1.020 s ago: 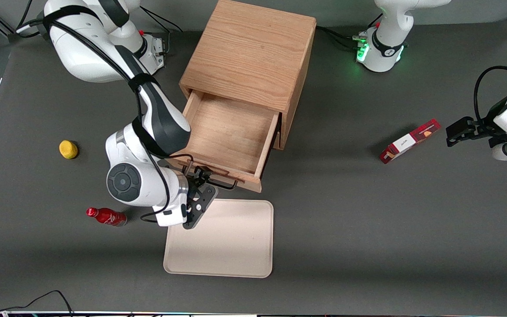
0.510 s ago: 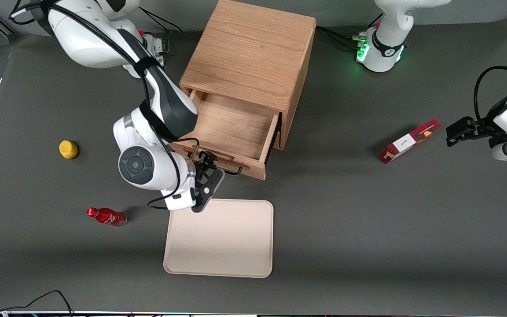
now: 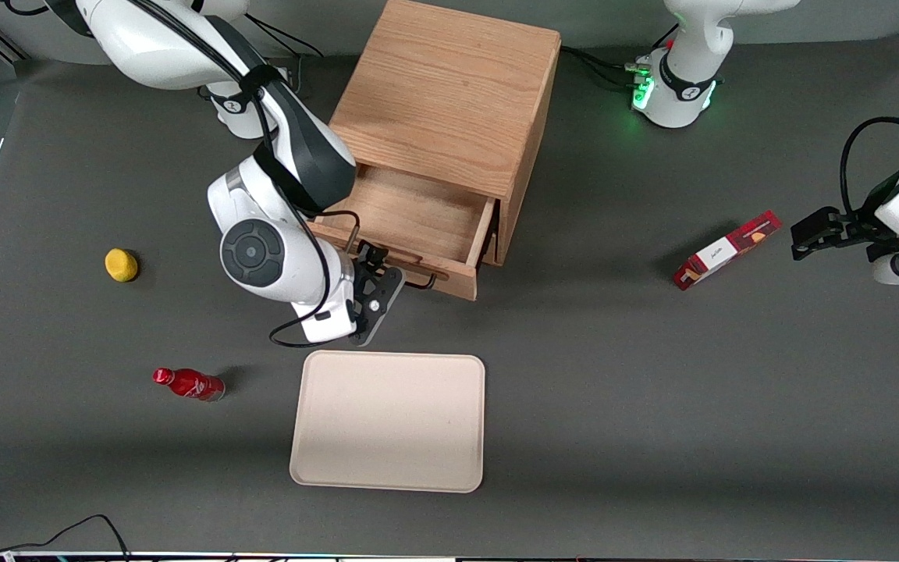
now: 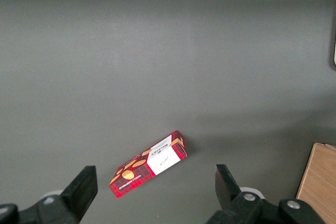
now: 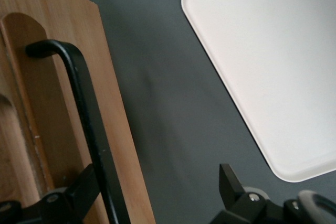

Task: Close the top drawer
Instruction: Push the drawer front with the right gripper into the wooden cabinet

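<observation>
The wooden cabinet (image 3: 449,94) stands at the middle of the table. Its top drawer (image 3: 410,226) is partly pulled out and looks empty inside. A black bar handle (image 3: 418,282) runs along the drawer front (image 3: 449,282). My right gripper (image 3: 375,290) is open and sits against the drawer front at the handle. In the right wrist view the handle (image 5: 84,114) passes beside one finger (image 5: 79,192), the drawer front (image 5: 113,124) lies between the fingers, and the second finger (image 5: 231,184) is over bare table.
A beige tray (image 3: 389,421) lies in front of the drawer, nearer the front camera; it also shows in the right wrist view (image 5: 273,66). A red bottle (image 3: 188,384) and a yellow fruit (image 3: 121,264) lie toward the working arm's end. A red box (image 3: 724,250) lies toward the parked arm's end.
The drawer has slid farther into the cabinet. My gripper has moved with its front, away from the tray and the front camera.
</observation>
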### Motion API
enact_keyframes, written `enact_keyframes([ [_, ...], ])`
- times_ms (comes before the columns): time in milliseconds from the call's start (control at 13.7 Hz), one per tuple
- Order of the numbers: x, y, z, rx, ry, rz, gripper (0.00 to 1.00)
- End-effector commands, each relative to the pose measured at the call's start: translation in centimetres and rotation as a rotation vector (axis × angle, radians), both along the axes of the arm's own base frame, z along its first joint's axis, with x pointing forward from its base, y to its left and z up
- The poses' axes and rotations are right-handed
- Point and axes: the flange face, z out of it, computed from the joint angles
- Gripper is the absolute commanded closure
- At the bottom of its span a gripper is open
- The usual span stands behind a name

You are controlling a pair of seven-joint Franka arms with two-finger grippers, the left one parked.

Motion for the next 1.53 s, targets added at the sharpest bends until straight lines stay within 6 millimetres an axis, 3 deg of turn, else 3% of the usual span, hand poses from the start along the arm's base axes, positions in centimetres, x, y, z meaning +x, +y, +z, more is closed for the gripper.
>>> enact_keyframes([
  [0, -2.4, 0.1, -0.8, -0.019, -0.017, 0.007, 0.0],
  [437, -5.3, 3.0, -0.5, -0.025, 0.001, -0.011, 0.0],
  [1093, -7.6, 3.3, -0.4, -0.045, 0.012, -0.004, 0.0],
  [1457, -9.0, 4.6, -0.1, -0.045, 0.018, -0.004, 0.0],
])
